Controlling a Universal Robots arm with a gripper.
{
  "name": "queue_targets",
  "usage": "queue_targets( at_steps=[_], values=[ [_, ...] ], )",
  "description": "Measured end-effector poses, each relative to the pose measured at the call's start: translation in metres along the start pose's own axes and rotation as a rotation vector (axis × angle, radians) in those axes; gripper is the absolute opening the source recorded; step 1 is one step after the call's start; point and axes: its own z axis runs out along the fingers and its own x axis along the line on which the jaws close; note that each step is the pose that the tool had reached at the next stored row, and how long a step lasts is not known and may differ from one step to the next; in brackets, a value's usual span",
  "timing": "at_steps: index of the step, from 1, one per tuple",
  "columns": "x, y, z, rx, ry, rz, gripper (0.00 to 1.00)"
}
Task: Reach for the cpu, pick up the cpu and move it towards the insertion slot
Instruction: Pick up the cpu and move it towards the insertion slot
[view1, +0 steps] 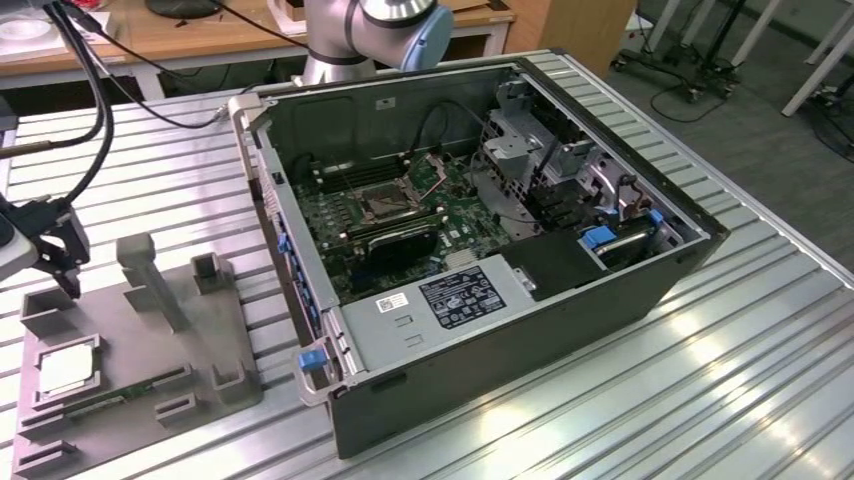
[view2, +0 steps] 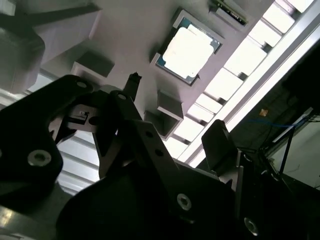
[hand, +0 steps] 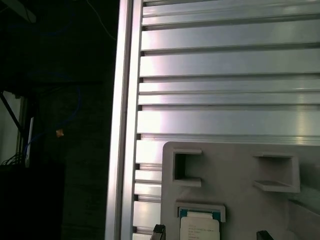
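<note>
Nearest in the exterior view, a grey tray sits on the slatted aluminium table at the exterior view's left. The cpu lies flat in a square recess of it, pale top up. A thin green memory stick lies just beside that recess. Above the tray's far end hangs the gripper, pointing down, clear of the chip and not touching it. Its fingers are spread wide with nothing between them. In the first wrist view the two dark fingertips stand either side of the cpu, set wider than the chip. The second wrist view shows the gripper empty, with the cpu resting in its recess beyond. Further off, the open computer case lies on its side. The insertion slot sits on the green board inside, well apart from the gripper. Beyond the case stands the arm, its grey base column rising at the table's far edge.
</note>
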Motion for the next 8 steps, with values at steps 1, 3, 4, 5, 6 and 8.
queue_targets(
  at_steps=[1, 3, 4, 5, 6, 8],
  values=[
    [0.0002, -0.0003, 0.0002, 0.0002, 0.0002, 0.0, 0.77],
    [0.0003, -0.0004, 0.0006, 0.0002, 0.0003, 0.0, 0.77],
    [0.0003, -0.0005, 0.0009, 0.0002, -0.0001, 0.0, 0.77],
    [0.0003, -0.0005, 0.0011, 0.0002, -0.0003, 0.0, 0.77],
    [0.0003, -0.0005, 0.0011, 0.0002, -0.0003, 0.0, 0.77],
    [0.0003, -0.0005, 0.0012, 0.0002, -0.0003, 0.0, 0.77]
  ],
)
